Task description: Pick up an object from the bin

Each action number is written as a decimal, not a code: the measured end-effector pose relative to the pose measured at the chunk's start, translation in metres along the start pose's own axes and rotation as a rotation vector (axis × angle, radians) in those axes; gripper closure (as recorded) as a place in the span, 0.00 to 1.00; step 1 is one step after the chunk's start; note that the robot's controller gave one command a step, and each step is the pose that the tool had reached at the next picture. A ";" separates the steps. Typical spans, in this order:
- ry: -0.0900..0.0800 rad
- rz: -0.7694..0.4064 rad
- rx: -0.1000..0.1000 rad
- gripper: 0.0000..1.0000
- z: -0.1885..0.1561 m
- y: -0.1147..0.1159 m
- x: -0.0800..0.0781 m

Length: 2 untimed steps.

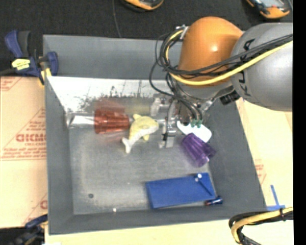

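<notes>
The tool hangs low near the middle of the bin, just beside a pale yellow toy dolphin, with a purple cup on its other side, toward the bin's right wall. That placing suggests it is lined up for the dolphin, which lies next to a red translucent cup. Whether the tool is open, or grips anything, I cannot tell

bin: plain grey, dark scuffs on back wall
tumbler: see-through red, ribbed
dolphin toy: pale yellow
small cup: see-through purple
flat case: solid blue
wrist cover: glossy orange
arm: silver-grey
cables: yellow and black
</notes>
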<state>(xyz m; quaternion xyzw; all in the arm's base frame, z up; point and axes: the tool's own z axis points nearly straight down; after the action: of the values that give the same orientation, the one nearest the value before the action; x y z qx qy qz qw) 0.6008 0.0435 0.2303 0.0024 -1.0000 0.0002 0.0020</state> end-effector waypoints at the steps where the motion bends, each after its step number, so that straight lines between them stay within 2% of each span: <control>1: -0.008 0.001 -0.001 0.00 -0.005 0.000 -0.001; 2: -0.012 -0.080 0.000 0.00 0.082 -0.004 -0.031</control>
<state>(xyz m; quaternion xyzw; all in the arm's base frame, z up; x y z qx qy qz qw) 0.6316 0.0395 0.1477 0.0426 -0.9991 0.0003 -0.0040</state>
